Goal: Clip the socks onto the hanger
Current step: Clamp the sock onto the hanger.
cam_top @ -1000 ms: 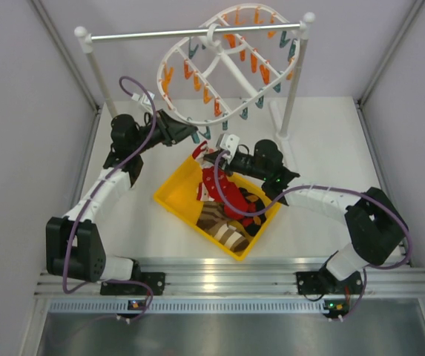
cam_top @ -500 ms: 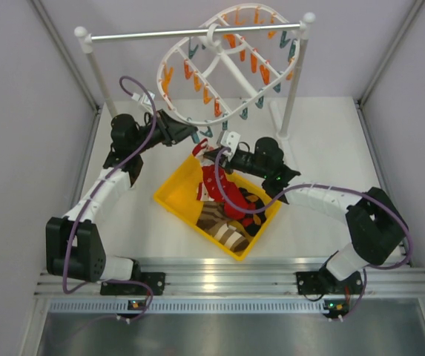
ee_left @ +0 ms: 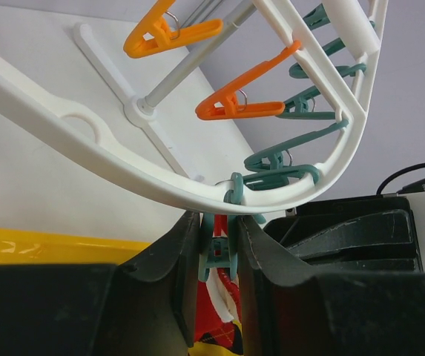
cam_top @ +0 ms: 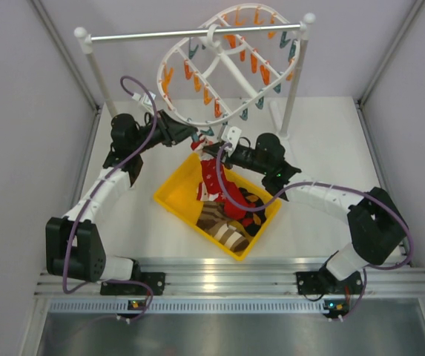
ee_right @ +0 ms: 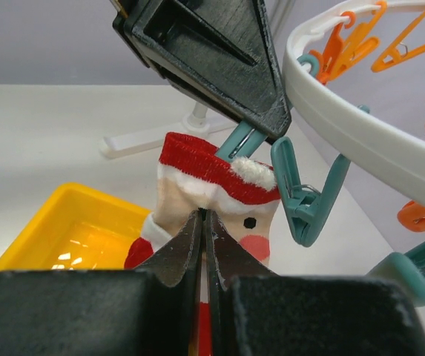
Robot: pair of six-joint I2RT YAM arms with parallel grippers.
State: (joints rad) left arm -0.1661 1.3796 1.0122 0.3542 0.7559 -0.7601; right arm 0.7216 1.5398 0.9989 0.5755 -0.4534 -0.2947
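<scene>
Seen from above, the left tool [cam_top: 190, 136] and right tool [cam_top: 211, 151] meet under the low rim of the hanger [cam_top: 233, 72], but their fingers hide where they touch. Our left wrist view shows that tool clenched on a teal clip [ee_left: 214, 252] hanging from the rim, with red fabric just below. Our right wrist view shows the right tool pinching a red sock [ee_right: 213, 176] below its cuff, holding it upright with the clip's tips at the cuff's top edge. A second teal clip [ee_right: 305, 202] hangs just beside. Beneath, a yellow bin [cam_top: 169, 196] on the surface [cam_top: 323, 141] holds a striped sock [cam_top: 225, 231]. The hanger hangs from a rail stand [cam_top: 160, 33].
</scene>
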